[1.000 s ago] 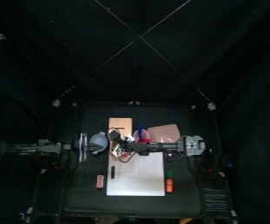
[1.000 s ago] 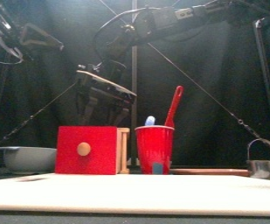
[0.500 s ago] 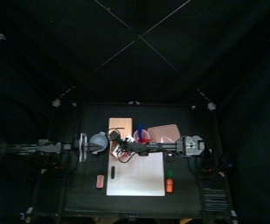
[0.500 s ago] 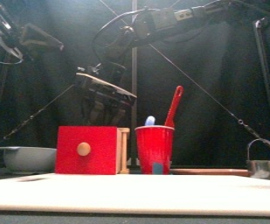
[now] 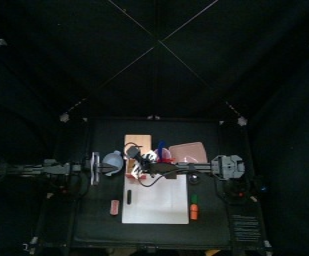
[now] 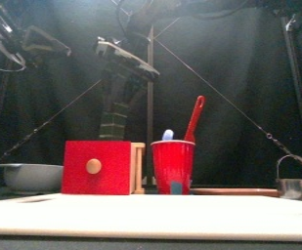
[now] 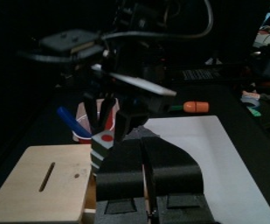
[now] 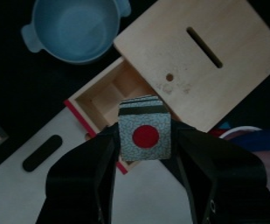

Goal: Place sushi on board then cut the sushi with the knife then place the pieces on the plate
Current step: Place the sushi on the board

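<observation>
Sushi roll, a dark green toy block with a white-and-red end (image 8: pixel 144 133), hung pinched in my right claw (image 8: pixel 145 142) over the pale wooden box (image 8: pixel 207 61). I'd have carried it level and set it flat on the white cutting board (image 5: pixel 164 205). My left claw (image 7: pixel 148 175) looked closed on nothing.

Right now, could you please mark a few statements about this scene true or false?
1. The right claw holds the sushi roll above the wooden box's open drawer. True.
2. The sushi roll lies on the white cutting board. False: the claw holds it in the air.
3. The red cup holds a red knife and a blue knife. True.
4. The left claw grips the red knife. False: it is shut on nothing.
</observation>
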You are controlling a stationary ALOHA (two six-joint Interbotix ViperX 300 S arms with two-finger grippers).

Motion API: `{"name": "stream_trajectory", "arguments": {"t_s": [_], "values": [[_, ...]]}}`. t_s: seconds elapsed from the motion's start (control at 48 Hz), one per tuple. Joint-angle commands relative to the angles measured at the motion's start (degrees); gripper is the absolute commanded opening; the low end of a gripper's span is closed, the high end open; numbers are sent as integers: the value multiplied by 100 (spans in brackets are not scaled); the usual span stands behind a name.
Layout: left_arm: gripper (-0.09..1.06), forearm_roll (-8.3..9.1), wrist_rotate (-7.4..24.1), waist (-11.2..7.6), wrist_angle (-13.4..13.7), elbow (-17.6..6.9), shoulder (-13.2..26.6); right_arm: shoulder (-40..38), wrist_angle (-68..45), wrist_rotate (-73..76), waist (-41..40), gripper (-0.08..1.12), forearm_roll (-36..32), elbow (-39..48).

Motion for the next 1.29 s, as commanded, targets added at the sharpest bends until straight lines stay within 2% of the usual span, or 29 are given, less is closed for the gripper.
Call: {"name": "stream_trajectory", "arguments": {"t_s": [0.021,0.188,0.354,0.521,0.667,0.896,1.292], "values": [[17,0,0,18,-53,-79,18,-580,79,0,272,66,-202,-167],[17,-9,-9,62,-53,-62,18,-967,668,-9,835,66,-817,-114],[17,0,-9,62,-53,-62,18,-1107,1547,-527,1731,67,-1802,220],[17,-9,-26,88,-88,-62,18,-686,1925,-650,2364,67,-2065,712],[17,-26,-18,88,-229,-62,18,-290,2241,-475,2716,67,-2355,940],[17,-26,-9,97,-431,-53,44,123,2760,176,3076,67,-3595,1406],[17,-26,0,149,-431,0,62,624,2725,712,3041,69,-3401,1670]]}}
